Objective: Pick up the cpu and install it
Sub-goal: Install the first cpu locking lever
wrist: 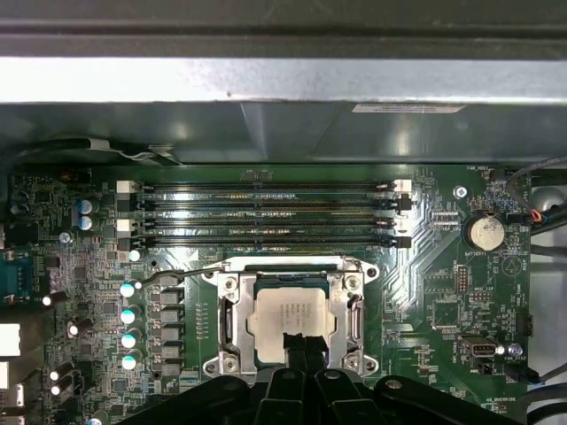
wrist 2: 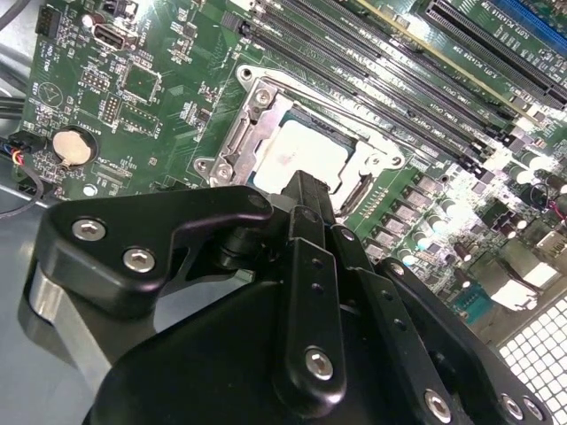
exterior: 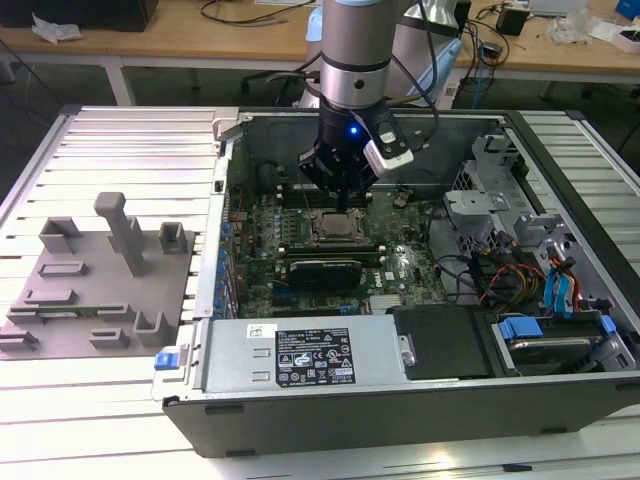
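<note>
The cpu lies flat in the socket on the motherboard, silver top up, inside the open computer case. The tool hangs over the chip's edge, fingers drawn together; the tips perhaps touch it, hard to judge

Here's the gripper over the cpu in the first wrist view. It covers the middle of one cpu edge, and there's no telling whether that's contact or a gap. The gripper's black body runs off the picture's edge. In the second wrist view the gripper blocks only part of one side of the cpu and of the socket frame. In the exterior view the arm is cut by the top edge. There the cpu is small but can be made out beneath the gripper.
</note>
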`<state>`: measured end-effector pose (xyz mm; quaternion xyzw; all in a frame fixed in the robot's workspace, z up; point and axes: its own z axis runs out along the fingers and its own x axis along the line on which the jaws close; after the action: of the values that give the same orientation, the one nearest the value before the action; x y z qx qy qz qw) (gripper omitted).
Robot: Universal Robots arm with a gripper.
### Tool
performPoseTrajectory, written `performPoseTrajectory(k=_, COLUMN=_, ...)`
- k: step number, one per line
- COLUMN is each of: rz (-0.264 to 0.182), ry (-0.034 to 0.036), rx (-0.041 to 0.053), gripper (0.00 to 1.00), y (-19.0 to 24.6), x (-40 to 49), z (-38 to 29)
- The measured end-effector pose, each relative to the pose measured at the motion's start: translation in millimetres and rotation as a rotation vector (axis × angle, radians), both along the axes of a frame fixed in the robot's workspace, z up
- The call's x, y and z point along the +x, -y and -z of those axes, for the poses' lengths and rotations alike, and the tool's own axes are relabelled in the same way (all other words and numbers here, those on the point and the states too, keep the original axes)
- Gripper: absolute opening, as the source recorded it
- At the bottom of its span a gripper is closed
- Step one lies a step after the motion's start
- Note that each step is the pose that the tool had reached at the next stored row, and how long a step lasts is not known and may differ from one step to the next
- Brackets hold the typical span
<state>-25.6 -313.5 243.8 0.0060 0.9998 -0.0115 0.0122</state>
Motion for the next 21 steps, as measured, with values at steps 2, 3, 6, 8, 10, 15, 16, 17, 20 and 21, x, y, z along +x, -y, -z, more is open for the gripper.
performPoseTrajectory(k=2, rz=0.000, ry=0.0000, rx=0.0000, gripper=0.11, y=0.0, x=-0.1, z=0.0)
performPoseTrajectory(k=3, rz=0.000, ry=0.0000, rx=0.0000, gripper=0.11, y=0.0, x=-0.1, z=0.0)
performPoseTrajectory(k=6, rz=0.000, ry=0.0000, rx=0.0000, gripper=0.11, y=0.0, x=-0.2, z=0.0)
performPoseTrajectory(k=8, rz=0.000, ry=0.0000, rx=0.0001, gripper=0.11, y=0.0, x=-0.2, z=0.0)
performPoseTrajectory(k=10, rz=0.000, ry=-0.0001, rx=0.0000, gripper=0.11, y=0.0, x=-1.9, z=0.0)
performPoseTrajectory(k=15, rz=0.000, ry=0.0001, rx=0.0017, gripper=0.11, y=0.0, x=-9.5, z=0.0)
performPoseTrajectory(k=16, rz=0.000, ry=0.0001, rx=0.0018, gripper=0.11, y=0.0, x=-10.5, z=0.0)
performPoseTrajectory(k=17, rz=0.000, ry=0.0001, rx=0.0018, gripper=0.11, y=0.0, x=-11.3, z=0.0)
performPoseTrajectory(k=20, rz=0.000, ry=0.0002, rx=0.0021, gripper=0.11, y=0.0, x=-17.5, z=0.0)
performPoseTrajectory(k=21, rz=0.000, ry=0.0004, rx=0.0021, gripper=0.11, y=0.0, x=-20.7, z=-0.1)
